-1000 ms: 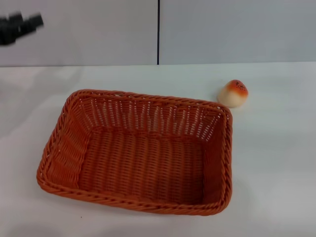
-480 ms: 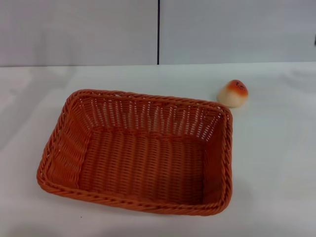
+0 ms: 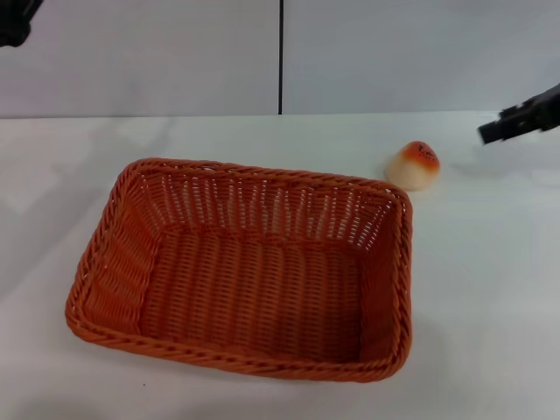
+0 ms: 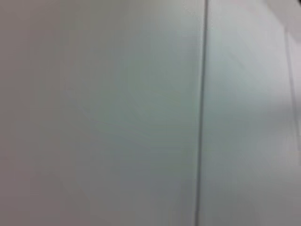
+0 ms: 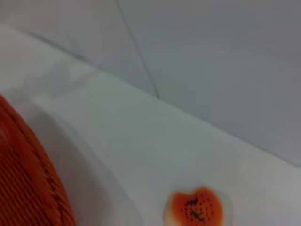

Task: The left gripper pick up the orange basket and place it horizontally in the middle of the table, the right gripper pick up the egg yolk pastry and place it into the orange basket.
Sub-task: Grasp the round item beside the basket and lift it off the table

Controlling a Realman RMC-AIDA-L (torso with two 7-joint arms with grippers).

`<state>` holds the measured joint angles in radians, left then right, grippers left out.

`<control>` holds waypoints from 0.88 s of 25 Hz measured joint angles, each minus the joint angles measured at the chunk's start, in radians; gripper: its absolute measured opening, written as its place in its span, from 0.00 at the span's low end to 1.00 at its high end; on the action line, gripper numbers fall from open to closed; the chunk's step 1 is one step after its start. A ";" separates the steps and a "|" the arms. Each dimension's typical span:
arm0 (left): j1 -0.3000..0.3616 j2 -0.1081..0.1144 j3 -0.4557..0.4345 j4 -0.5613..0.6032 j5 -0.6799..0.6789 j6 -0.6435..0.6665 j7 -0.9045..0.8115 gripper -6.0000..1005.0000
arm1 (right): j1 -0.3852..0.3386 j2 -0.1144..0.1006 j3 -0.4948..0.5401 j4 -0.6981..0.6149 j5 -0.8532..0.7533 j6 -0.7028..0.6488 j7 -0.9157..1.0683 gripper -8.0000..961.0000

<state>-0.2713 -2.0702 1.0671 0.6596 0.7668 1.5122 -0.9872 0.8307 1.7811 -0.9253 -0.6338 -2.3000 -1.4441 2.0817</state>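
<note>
The right pincer (image 3: 525, 120) hangs at the egg yolk pastry's (image 3: 413, 165) two o'clock, nearer than the left pincer (image 3: 16, 19) at far upper left. Whether either pincer is open cannot be told. The pastry sits on the white surface (image 3: 490, 289) just off the orange basket's (image 3: 249, 267) one-o'clock corner.

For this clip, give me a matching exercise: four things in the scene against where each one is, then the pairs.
Things:
1. basket
2. pastry
3. right tool
4. left tool

Places:
A. far left corner of the head view, raised
B. middle of the table, empty
C. on the table beyond the basket's far right corner
D. right edge, above the table near the pastry

Pairs: 1-B, 2-C, 3-D, 4-A
</note>
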 joint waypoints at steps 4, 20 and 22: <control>-0.007 -0.002 0.035 -0.008 -0.006 0.037 0.001 0.60 | 0.020 0.063 -0.100 -0.025 -0.075 0.079 0.024 0.61; -0.001 -0.001 0.069 -0.010 -0.026 0.052 -0.007 0.60 | 0.022 0.211 -0.201 -0.129 -0.219 0.225 0.021 0.61; -0.009 -0.001 0.088 -0.011 -0.046 0.051 -0.007 0.60 | 0.024 0.222 -0.212 -0.126 -0.220 0.246 0.021 0.61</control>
<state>-0.2803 -2.0709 1.1555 0.6489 0.7207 1.5632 -0.9939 0.8546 2.0031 -1.1368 -0.7601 -2.5202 -1.1981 2.1023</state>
